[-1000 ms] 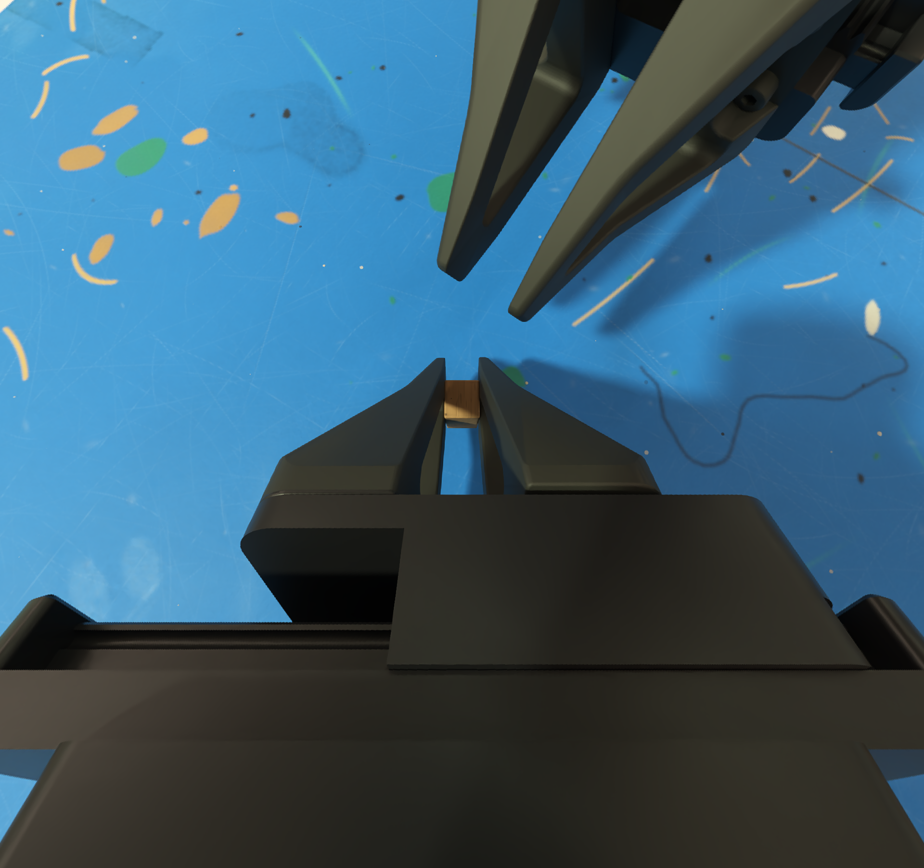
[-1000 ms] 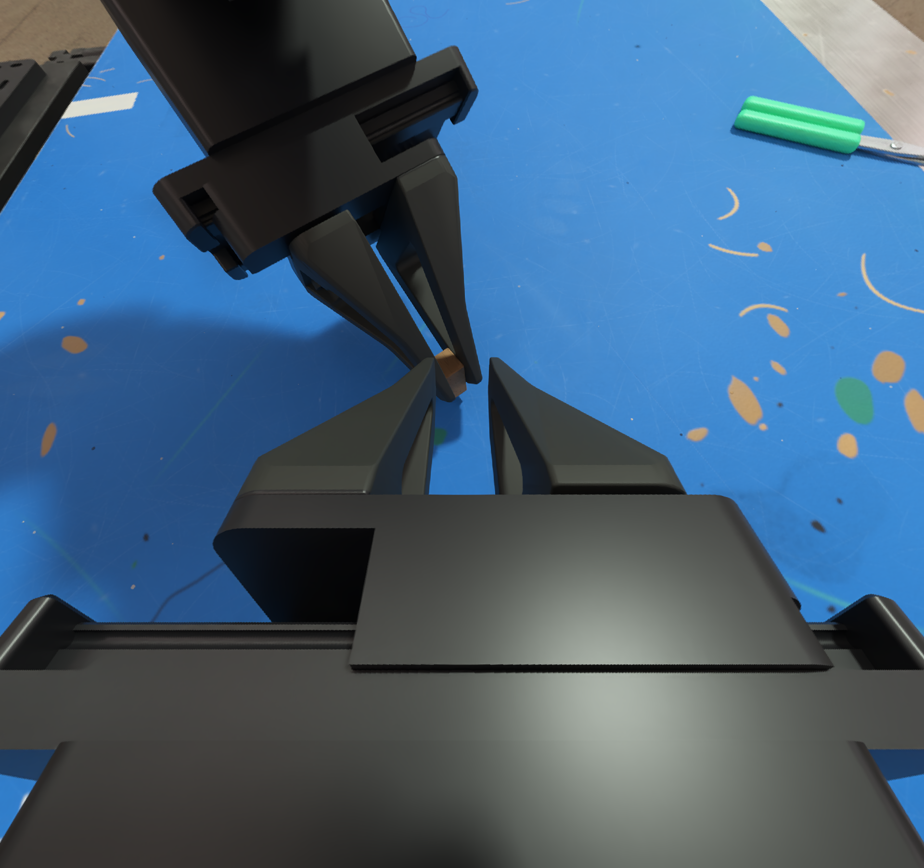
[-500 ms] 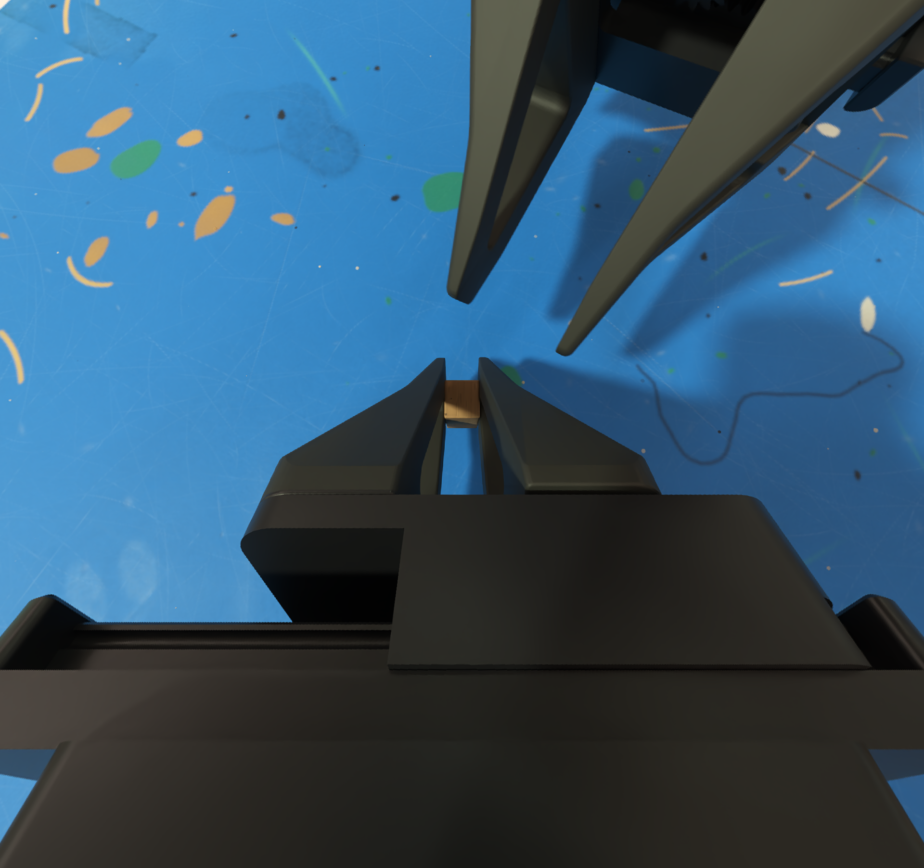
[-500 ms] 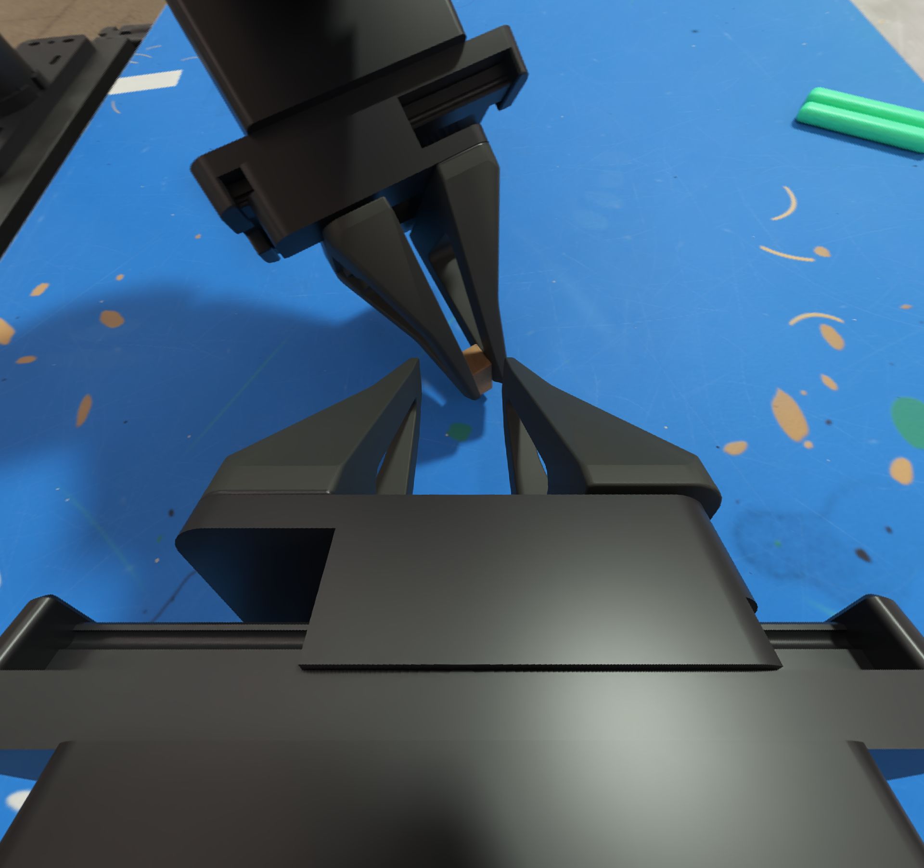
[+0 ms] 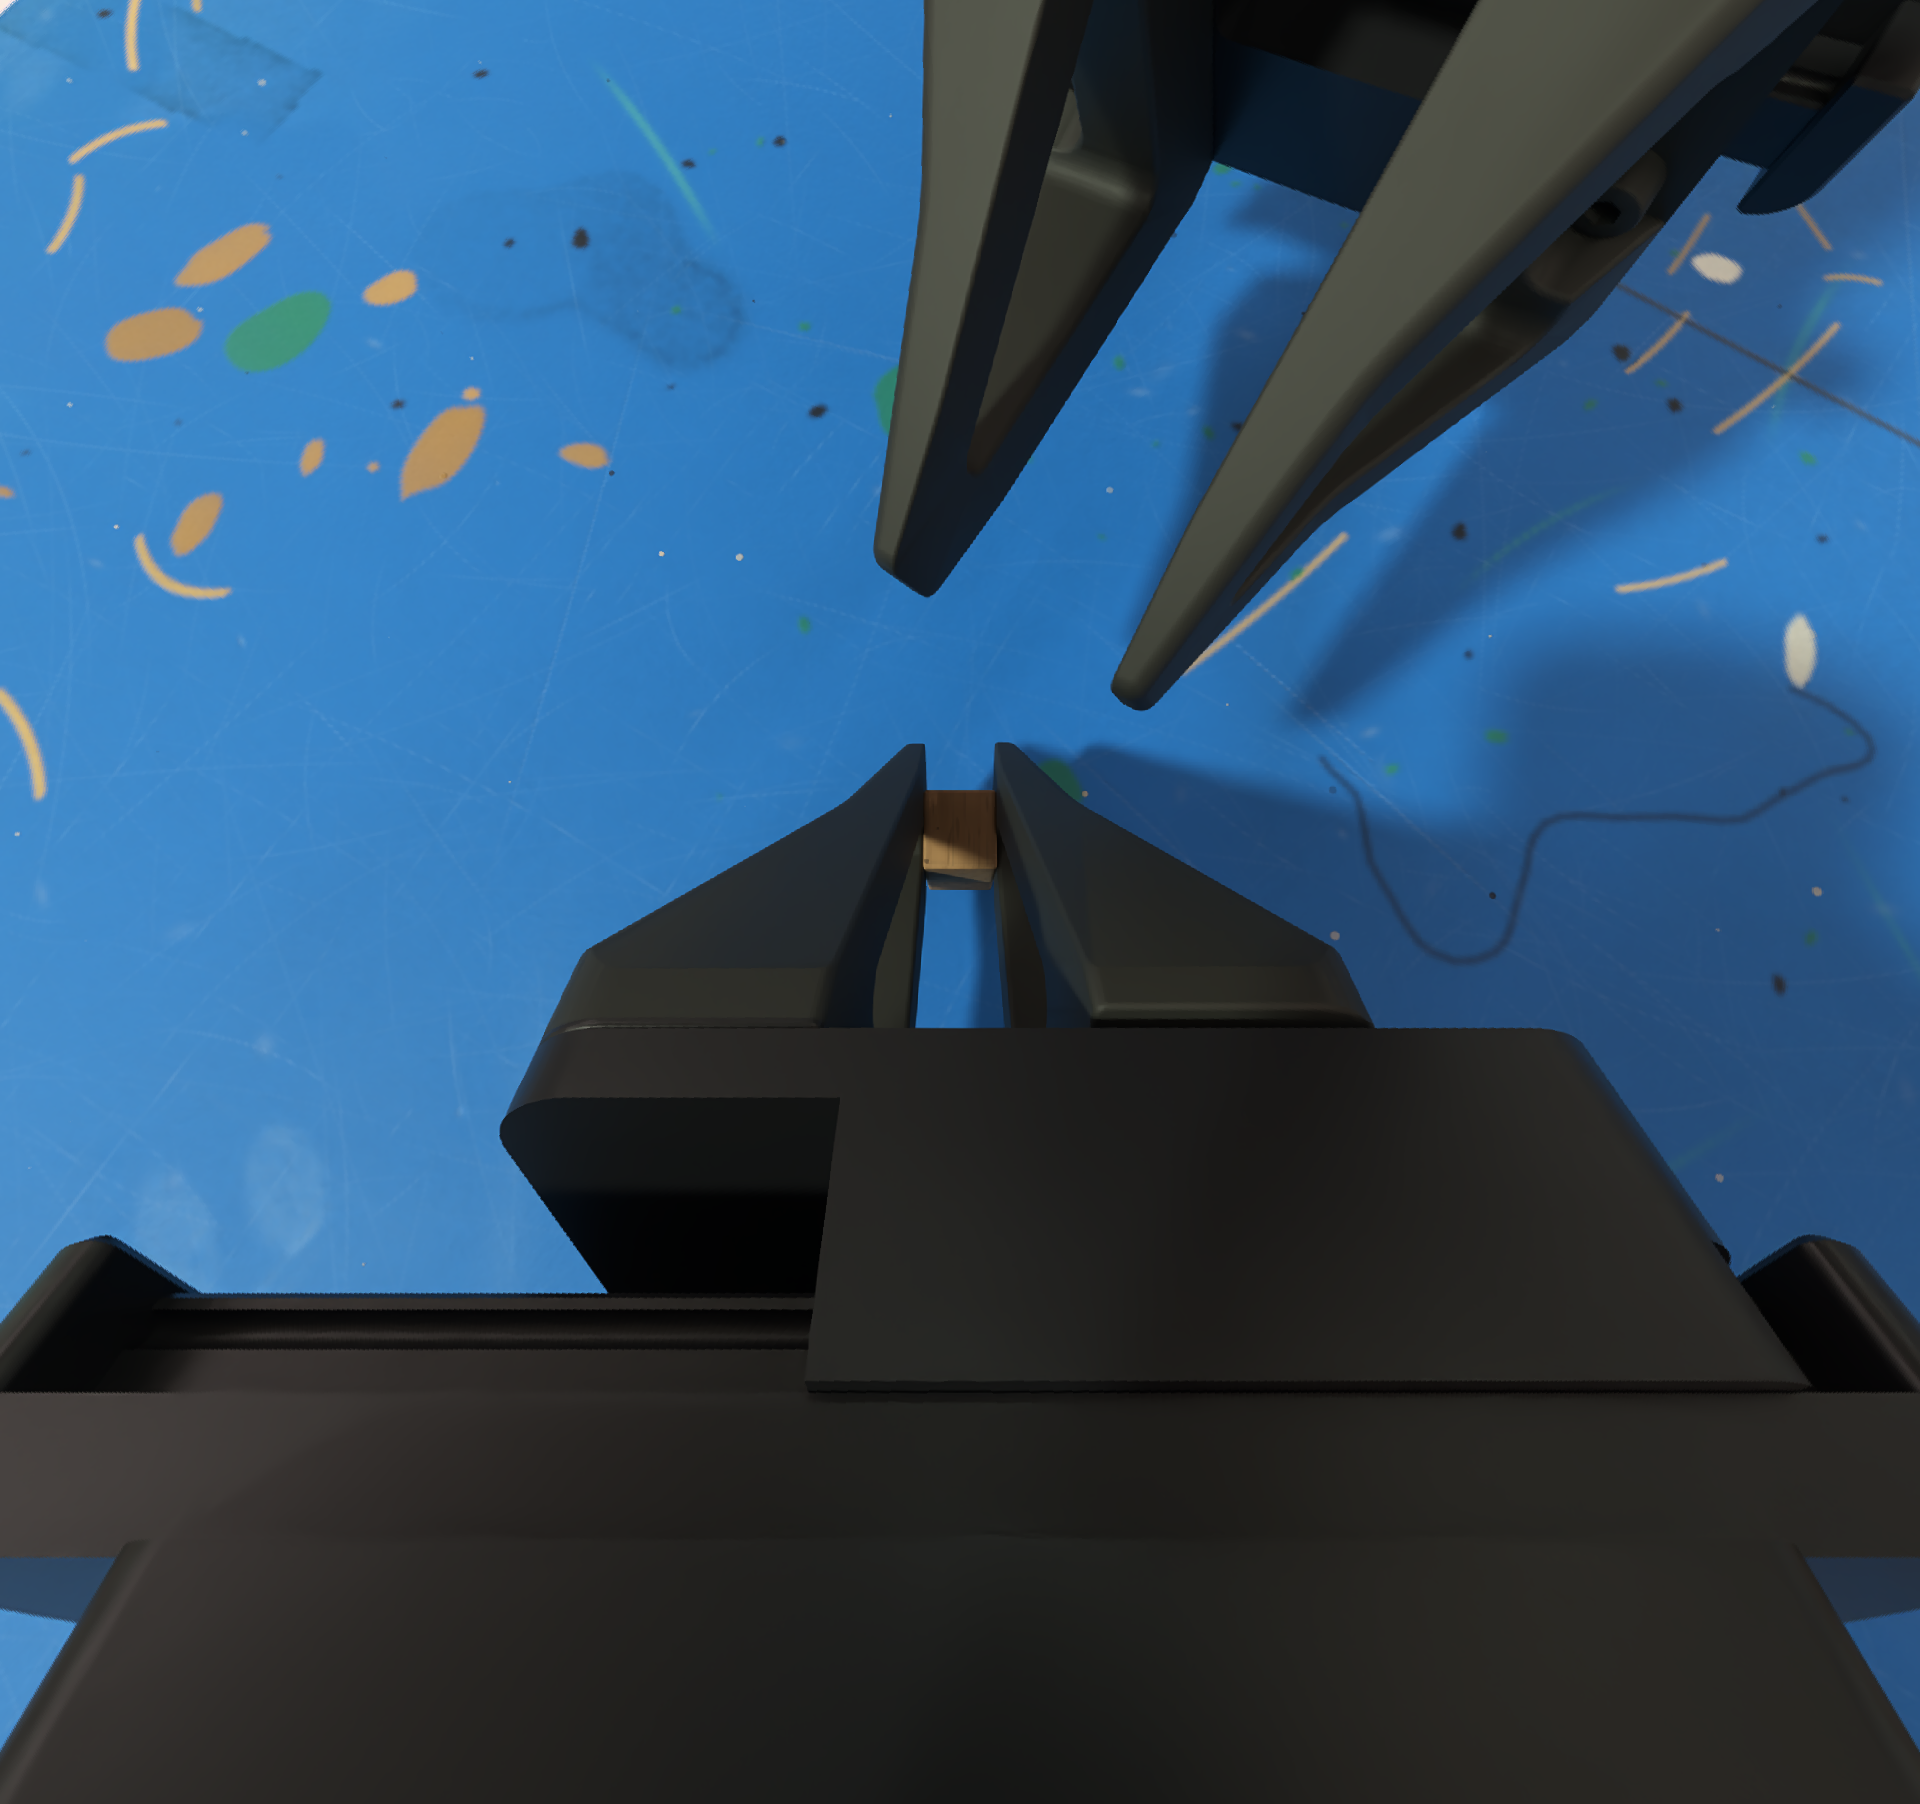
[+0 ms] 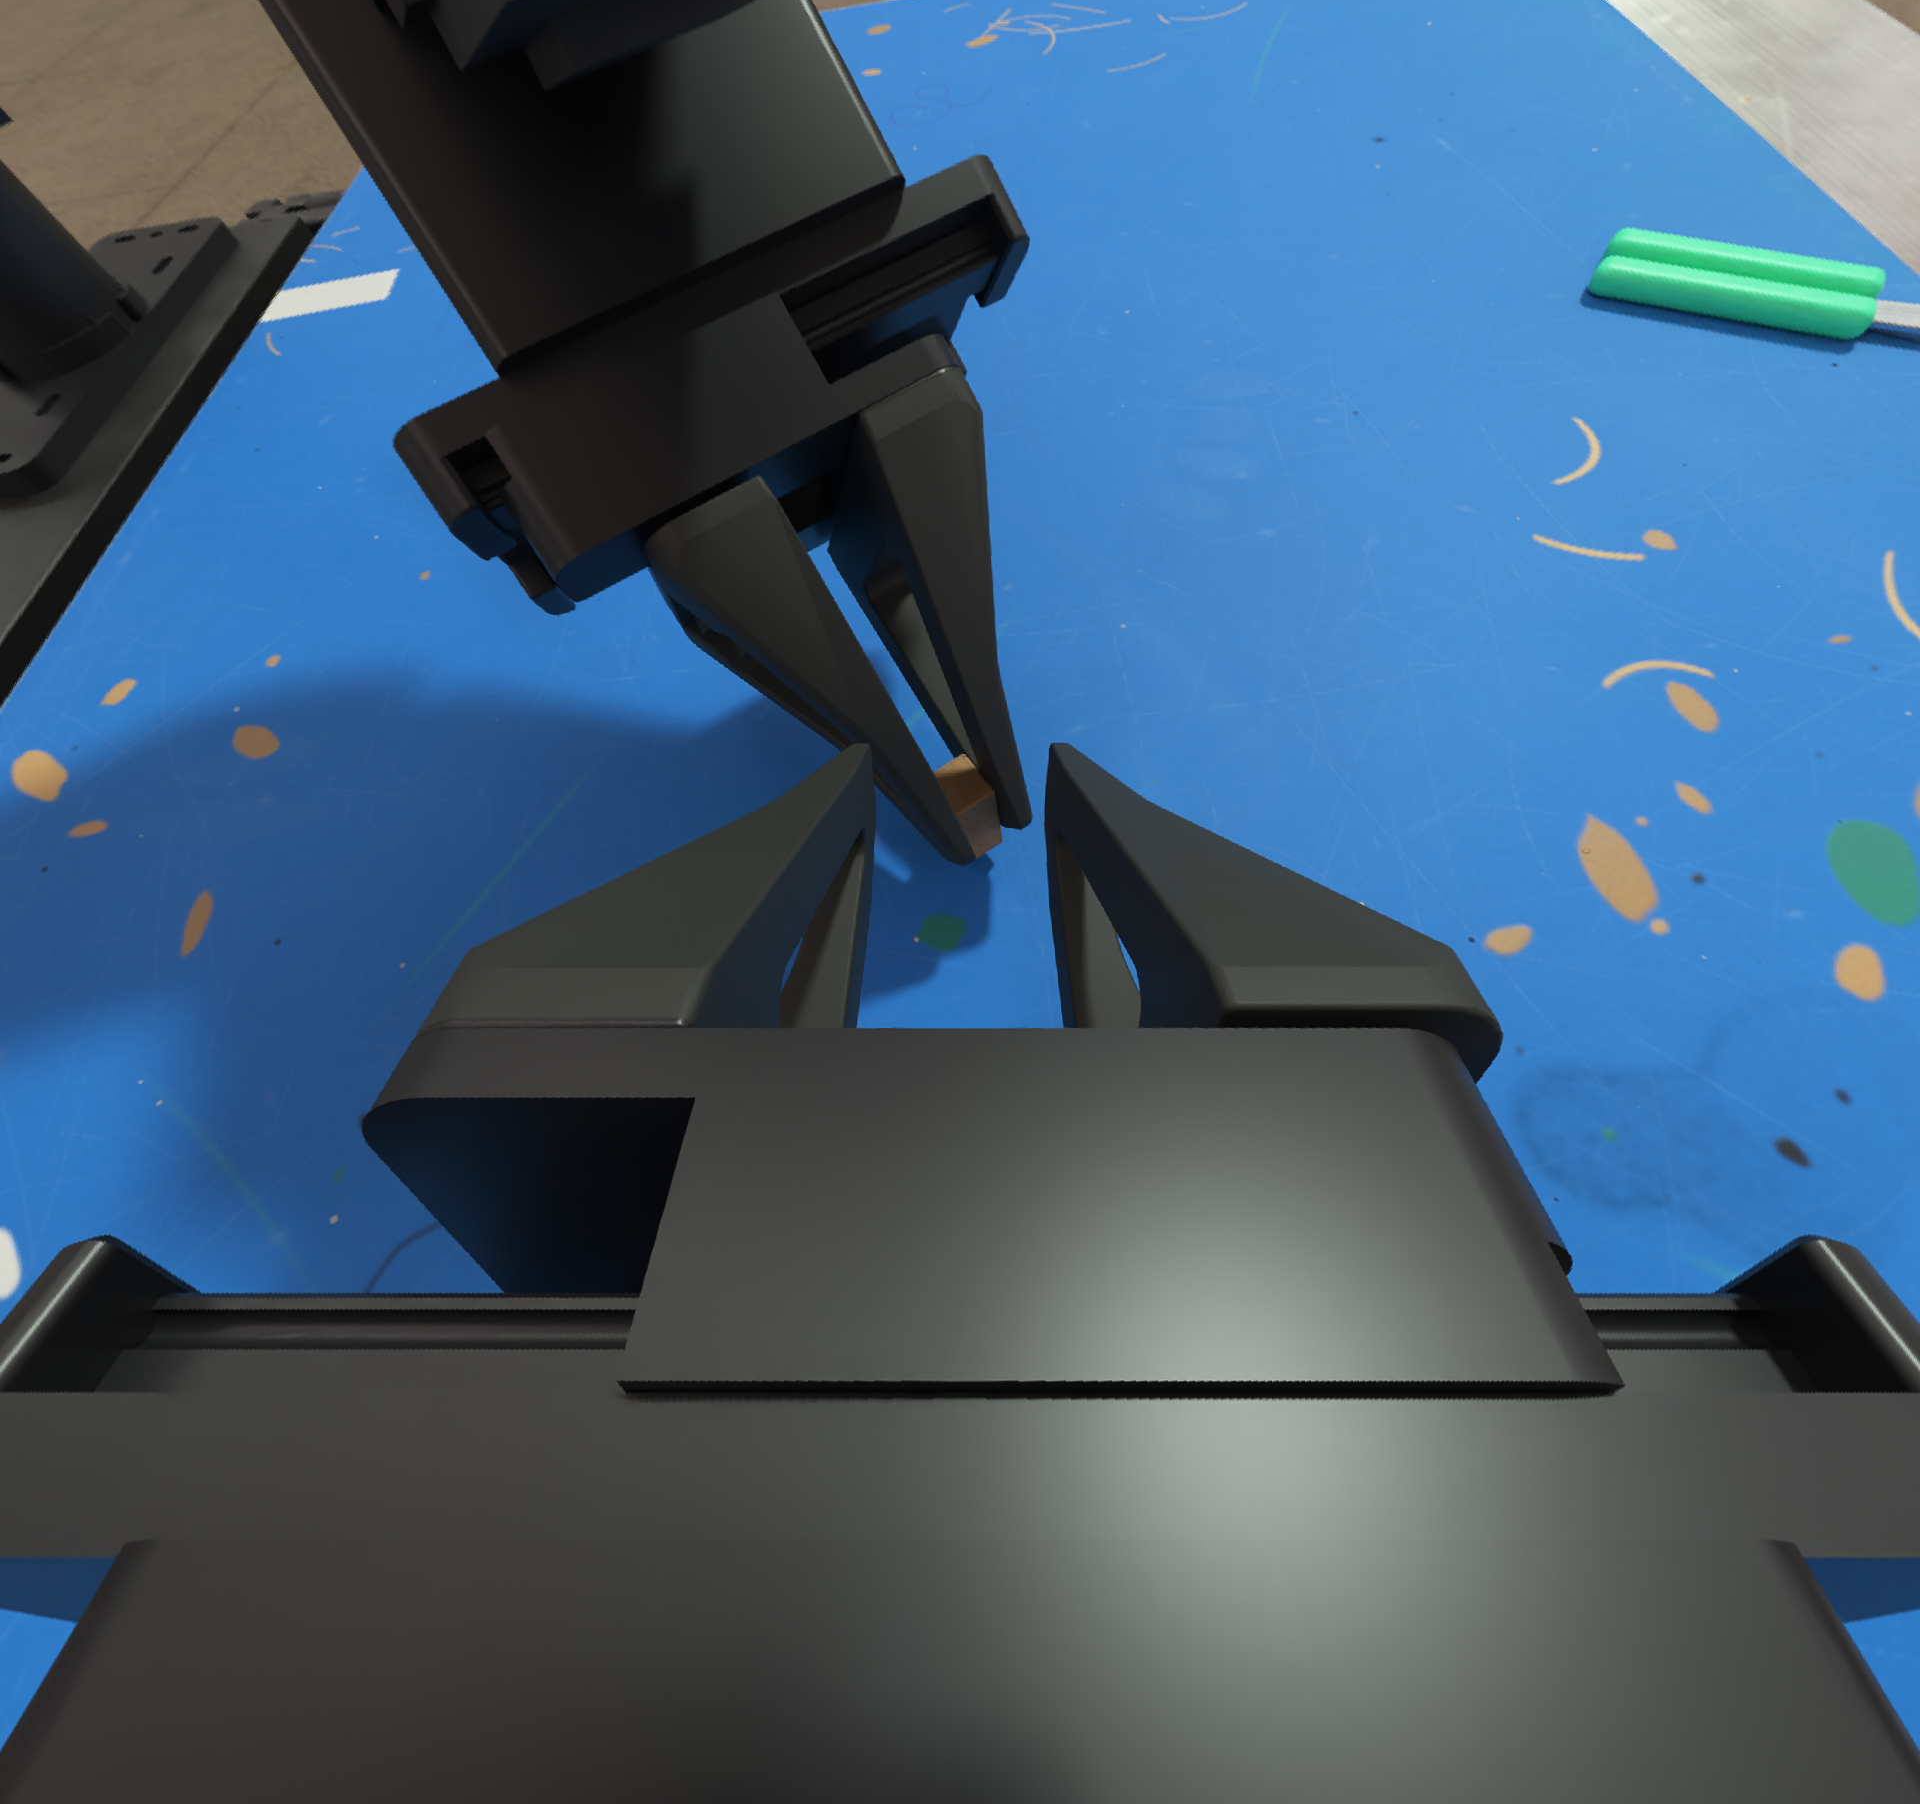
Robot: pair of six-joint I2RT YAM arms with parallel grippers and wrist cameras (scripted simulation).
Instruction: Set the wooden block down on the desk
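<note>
Squarely between left claw [image 5: 959, 748] tips, wooden block [image 5: 959, 827], no evident long axis; right claw [image 6: 961, 748] agape.

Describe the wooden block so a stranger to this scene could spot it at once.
Start from the blue desk and find the two dark grippers meeting tip to tip near its middle. The left gripper is shut on the wooden block, a small tan cube; the right gripper is open and empty. It is the only tan solid piece, unlike the flat paint flecks around it.
</note>
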